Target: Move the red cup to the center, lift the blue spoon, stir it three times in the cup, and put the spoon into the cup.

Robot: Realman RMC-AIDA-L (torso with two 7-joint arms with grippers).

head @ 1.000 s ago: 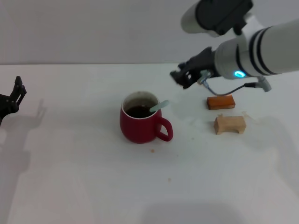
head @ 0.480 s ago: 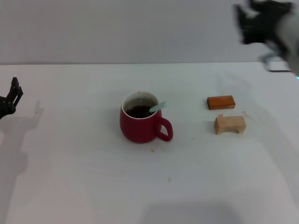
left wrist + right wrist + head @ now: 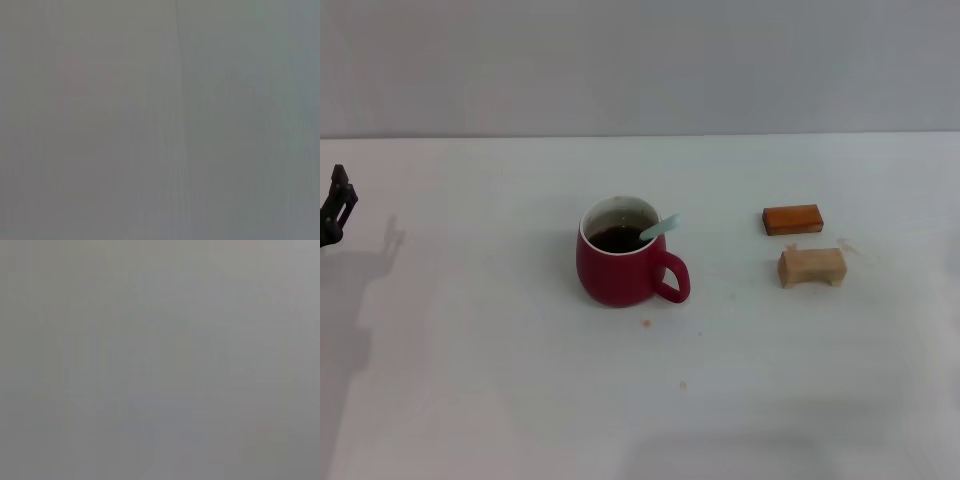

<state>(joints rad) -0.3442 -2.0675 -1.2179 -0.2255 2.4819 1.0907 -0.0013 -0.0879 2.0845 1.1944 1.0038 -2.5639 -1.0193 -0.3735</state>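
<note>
The red cup (image 3: 620, 262) stands upright near the middle of the white table (image 3: 470, 380), its handle toward the right, with dark liquid inside. The blue spoon (image 3: 660, 227) rests in the cup, its pale handle leaning out over the right rim; its bowl is hidden in the liquid. My left gripper (image 3: 334, 203) shows only as dark fingers at the far left edge, well away from the cup. My right gripper is out of the head view. Both wrist views show only plain grey.
An orange-brown block (image 3: 792, 219) lies to the right of the cup, and a tan wooden block (image 3: 811, 267) sits just in front of it. A grey wall runs behind the table's far edge.
My right arm has risen away from above the blocks and left the head view. My left gripper has drawn further toward the left edge. The cup and spoon have not moved.
</note>
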